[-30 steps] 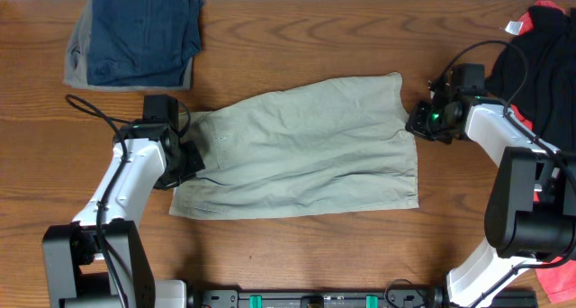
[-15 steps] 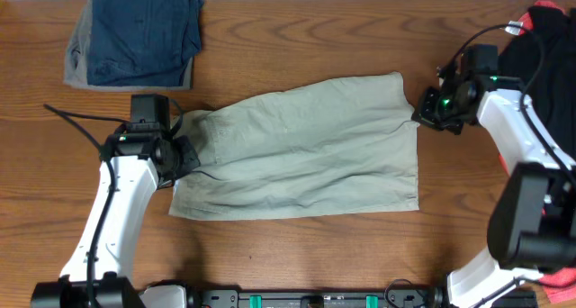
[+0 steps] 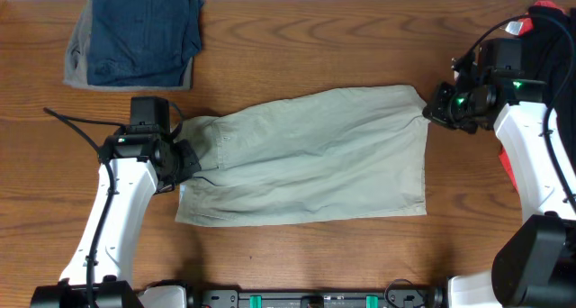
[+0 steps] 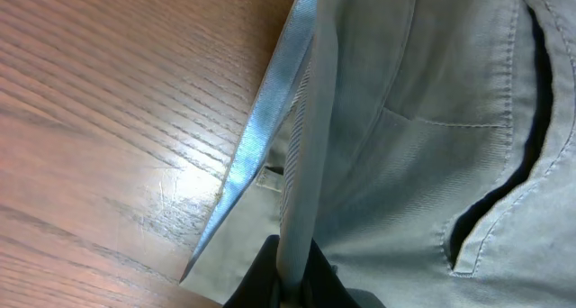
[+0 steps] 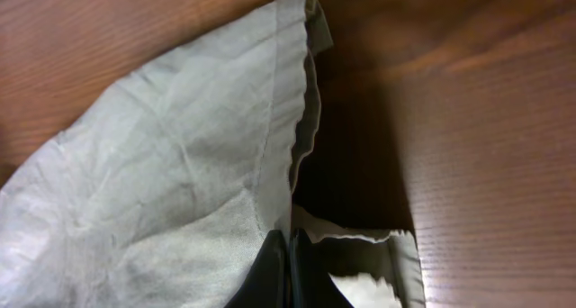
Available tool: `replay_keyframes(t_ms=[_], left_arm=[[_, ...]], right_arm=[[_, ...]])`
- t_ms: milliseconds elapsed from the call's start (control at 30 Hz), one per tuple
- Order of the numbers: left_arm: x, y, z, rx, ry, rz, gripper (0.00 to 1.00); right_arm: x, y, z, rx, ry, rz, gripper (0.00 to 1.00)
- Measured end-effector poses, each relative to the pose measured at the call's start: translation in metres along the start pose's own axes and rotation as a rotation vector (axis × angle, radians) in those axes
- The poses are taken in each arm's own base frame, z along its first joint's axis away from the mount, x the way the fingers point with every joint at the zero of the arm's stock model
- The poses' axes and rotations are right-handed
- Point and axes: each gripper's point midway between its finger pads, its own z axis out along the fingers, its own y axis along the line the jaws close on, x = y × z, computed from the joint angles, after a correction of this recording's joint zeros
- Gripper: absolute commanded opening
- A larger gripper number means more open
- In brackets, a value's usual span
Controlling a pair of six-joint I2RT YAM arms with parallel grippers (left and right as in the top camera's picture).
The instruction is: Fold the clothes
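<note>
Left tool (image 3: pixel 186 160) pinches shorts (image 3: pixel 306 155) at waistband, right tool (image 3: pixel 430 113) pinches hem corner; cloth spread flat between them. Judged step: flattening; next, carry one end across

From overhead I can't see either pair of fingertips: the left gripper (image 3: pixel 183 161) and right gripper (image 3: pixel 430 113) end under their own housings where they meet the shorts (image 3: pixel 306 155). Left wrist view: fingers (image 4: pixel 256 290) are only a dark sliver cut by the bottom edge, and cloth runs off top and right. Right wrist is the same — fingers (image 5: pixel 270 276) clipped at the bottom, fabric off the left edge. The navy pile (image 3: pixel 135 29) is cropped at the top and the black-and-red garment (image 3: pixel 549 38) at the right — full shape unclear. The shorts' lower layer is covered.
</note>
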Motion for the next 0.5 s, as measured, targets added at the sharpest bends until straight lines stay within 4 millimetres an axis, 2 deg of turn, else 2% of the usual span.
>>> replay_keyframes(t_ms=[500], left_arm=[[0.0002,0.0000,0.0000,0.000,0.001,-0.001,0.06]], right_arm=[[0.0081,-0.0095,0.0089,0.027,0.015,0.007,0.01]])
